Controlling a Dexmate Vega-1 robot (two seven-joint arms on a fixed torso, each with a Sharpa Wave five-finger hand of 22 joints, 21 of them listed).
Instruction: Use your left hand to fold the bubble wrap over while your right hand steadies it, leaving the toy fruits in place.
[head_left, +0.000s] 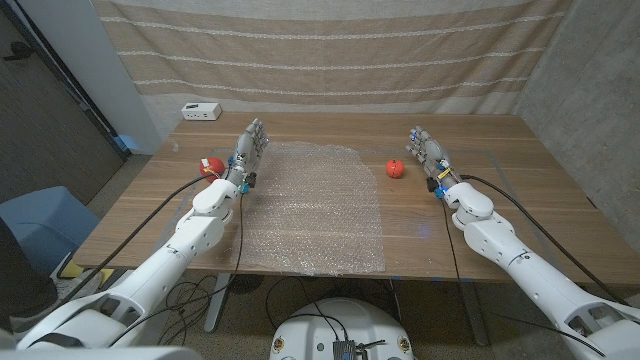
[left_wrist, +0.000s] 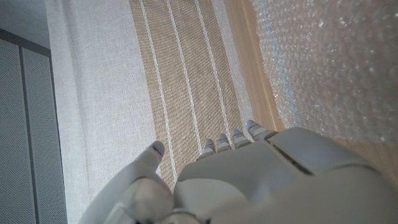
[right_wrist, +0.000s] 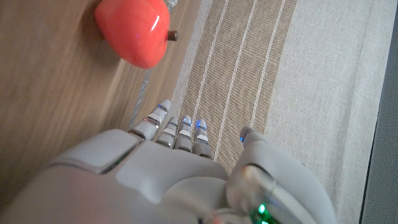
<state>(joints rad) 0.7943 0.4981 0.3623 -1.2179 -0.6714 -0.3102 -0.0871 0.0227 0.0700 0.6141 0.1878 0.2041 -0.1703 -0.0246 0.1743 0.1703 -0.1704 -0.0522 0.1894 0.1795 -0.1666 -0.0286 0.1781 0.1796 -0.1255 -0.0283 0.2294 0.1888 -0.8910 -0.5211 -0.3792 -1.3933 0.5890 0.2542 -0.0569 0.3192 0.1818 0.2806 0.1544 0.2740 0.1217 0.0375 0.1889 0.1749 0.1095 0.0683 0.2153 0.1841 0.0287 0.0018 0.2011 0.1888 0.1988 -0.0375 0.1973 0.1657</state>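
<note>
bubble wrap: the sheet (head_left: 315, 210) lies flat and unfolded on the wooden table (head_left: 480, 240), running from the near edge up between the two hands. Its left edge sits just beside the left fingers, on their inner side.

left hand: the left hand (head_left: 248, 150) stands by the sheet's far left corner, fingers straight and close together, thumb a bit apart, holding nothing. In the left wrist view the fingertips (left_wrist: 249, 127) point past the sheet's border toward the curtain.

right hand: the right hand (head_left: 428, 152) is well off the sheet's right edge, fingers extended and slightly apart, empty. So nothing is steadying the wrap yet, I'd say.

toy fruits: a red one (head_left: 212, 165) sits just outside the left fingers, partly hidden by the arm. A red apple-ish one with a stem (head_left: 396, 169) is just inside the right fingers, between them and the sheet.

what could go wrong: reaching in to pin the sheet, the right fingers could knock that apple rolling. Folding with no pin could just drag the light sheet along the table.

room: striped beige curtain (head_left: 330, 60) behind the table, small white box (head_left: 201, 111) at the far left corner, beyond the left fingertips.
</note>
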